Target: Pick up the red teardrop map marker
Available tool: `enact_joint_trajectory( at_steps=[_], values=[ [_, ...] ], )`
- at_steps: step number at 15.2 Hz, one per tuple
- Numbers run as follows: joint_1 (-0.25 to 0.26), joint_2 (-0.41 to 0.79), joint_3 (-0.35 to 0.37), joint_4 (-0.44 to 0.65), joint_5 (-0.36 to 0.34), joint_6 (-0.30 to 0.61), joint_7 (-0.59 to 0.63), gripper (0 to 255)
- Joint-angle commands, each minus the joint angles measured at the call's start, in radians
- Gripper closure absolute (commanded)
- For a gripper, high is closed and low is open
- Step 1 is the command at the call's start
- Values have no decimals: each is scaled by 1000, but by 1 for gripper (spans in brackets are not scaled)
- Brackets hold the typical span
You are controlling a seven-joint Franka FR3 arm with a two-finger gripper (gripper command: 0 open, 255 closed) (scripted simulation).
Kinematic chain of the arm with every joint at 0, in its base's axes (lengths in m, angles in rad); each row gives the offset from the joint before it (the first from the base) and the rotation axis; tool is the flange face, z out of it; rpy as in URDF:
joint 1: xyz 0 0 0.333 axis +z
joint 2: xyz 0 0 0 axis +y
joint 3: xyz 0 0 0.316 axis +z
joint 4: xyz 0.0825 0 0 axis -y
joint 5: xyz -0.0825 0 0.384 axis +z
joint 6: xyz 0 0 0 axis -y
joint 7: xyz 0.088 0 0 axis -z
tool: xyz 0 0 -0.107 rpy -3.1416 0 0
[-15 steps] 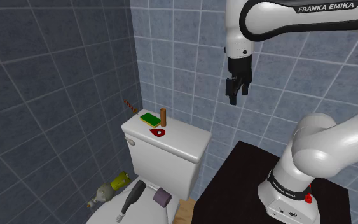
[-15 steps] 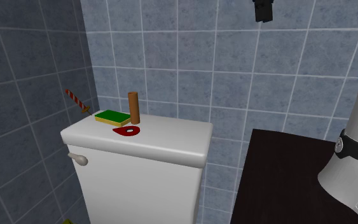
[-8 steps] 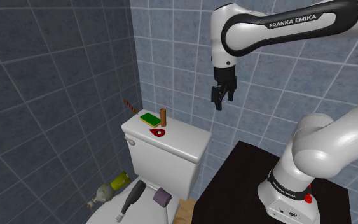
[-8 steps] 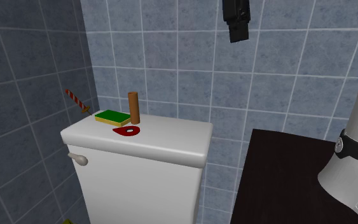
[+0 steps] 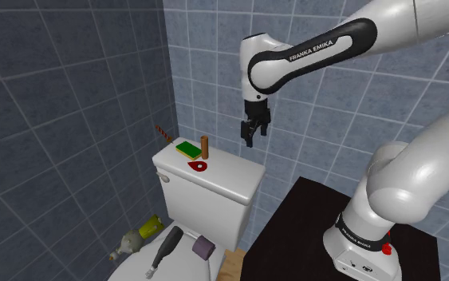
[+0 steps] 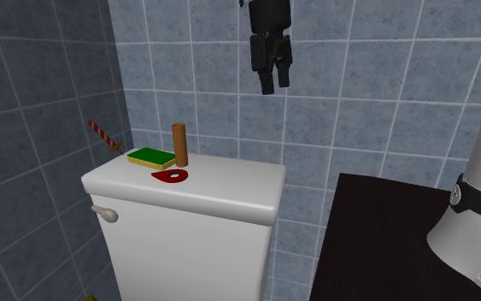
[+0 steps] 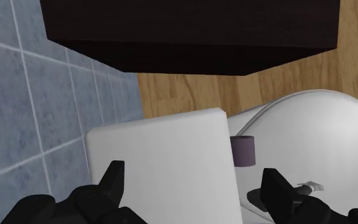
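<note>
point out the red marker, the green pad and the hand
marker (image 6: 163, 176), second exterior view, its red top face
pad (image 6: 151, 156), second exterior view, its green top face
hand (image 6: 275, 87), second exterior view, between its fingertips

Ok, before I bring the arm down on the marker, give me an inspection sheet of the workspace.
Surface: white toilet tank lid, things grouped toward one end.
Job's things: red teardrop marker lies flat on the lid, untouched, beside the brown cylinder.
Clutter: green block next to the cylinder; striped stick by the wall; dark bottle and purple roll on the toilet seat lid.
Grippers: gripper high above the tank lid, jaws open, empty.
Cables: nothing seen.
Surroundings: blue-grey tiled walls; dark stand; wooden floor.
</note>
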Motion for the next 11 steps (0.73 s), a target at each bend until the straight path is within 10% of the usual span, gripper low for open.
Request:
enact_joint_trajectory(
  at_steps=[1, 11],
  values=[
    [7, 72, 3, 18, 5, 67, -2, 0],
    [25, 443, 14, 214, 28, 302, -27, 0]
  ],
)
